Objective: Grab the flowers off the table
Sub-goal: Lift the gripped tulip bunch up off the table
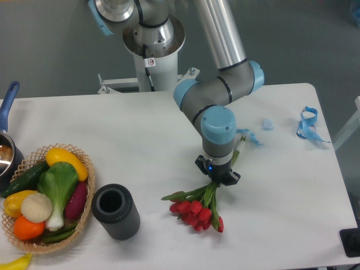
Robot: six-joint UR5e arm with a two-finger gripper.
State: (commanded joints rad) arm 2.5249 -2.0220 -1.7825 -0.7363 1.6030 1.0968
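Camera view from above and in front shows the gripper closed narrow around the green stems of the flowers, its jaws pinching the bunch just below the blue wrist cap. The red buds fan out below and to the left of the gripper, with one leaf trailing further left; whether the buds rest on the desk or hang just clear of it is hard to tell from this angle. The upper stem end pokes out behind the gripper, toward the far right.

Judging by the closed grip, the grasp itself looks done and the lift is the step in hand. What comes next probably calls for a straight, slow rise so that the thin stems do not slip through the jaws, and so that the heavy bud end does not swing.

The desk is white and smooth with rounded corners. Well to the left of the gripper stands a dark ribbed cylinder, open at the top, and further left a wicker basket of vegetables, with a blue-handled pot at the far left edge. To the right lie a small pale blue scrap and, further right, a blue ribbon. Behind the desk, the arm's white base stands against a plain grey backdrop.
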